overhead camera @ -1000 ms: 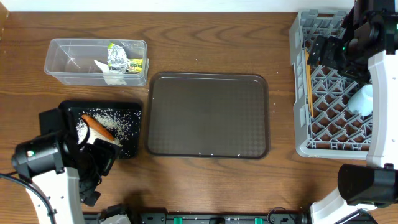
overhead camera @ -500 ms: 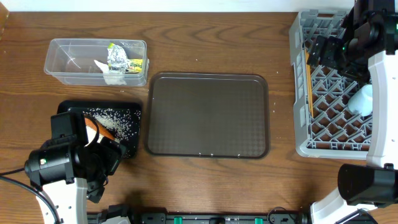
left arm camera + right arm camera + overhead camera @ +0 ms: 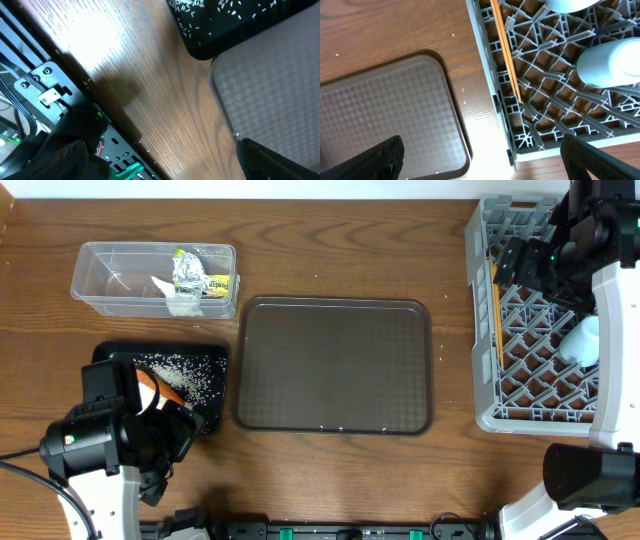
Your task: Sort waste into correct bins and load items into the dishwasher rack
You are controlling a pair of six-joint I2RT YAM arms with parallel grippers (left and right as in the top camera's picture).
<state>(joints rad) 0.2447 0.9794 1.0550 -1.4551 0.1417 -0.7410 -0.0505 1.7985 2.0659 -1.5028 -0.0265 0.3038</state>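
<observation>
Clear tub (image 3: 105, 280): top left of the table; foil ball (image 3: 187, 272), wrapper (image 3: 218, 283) and tissue (image 3: 172, 295) lie inside.
Black tray (image 3: 212, 418): beside my left arm, holding rice (image 3: 195, 375) and carrot (image 3: 162, 386).
Rack (image 3: 480, 330): far right; chopsticks (image 3: 506, 55) and cup (image 3: 610, 65) are loaded. I cannot make out the plate, because my right arm hides much of the grid.
Brown tray (image 3: 335, 365): between bins and rack, bare.
Left claw (image 3: 162, 162): spread wide, empty, by the black tray's corner.
Right claw (image 3: 482, 160): spread wide, empty, over the rack's edge.
Progress: nearly finished, I judge.
</observation>
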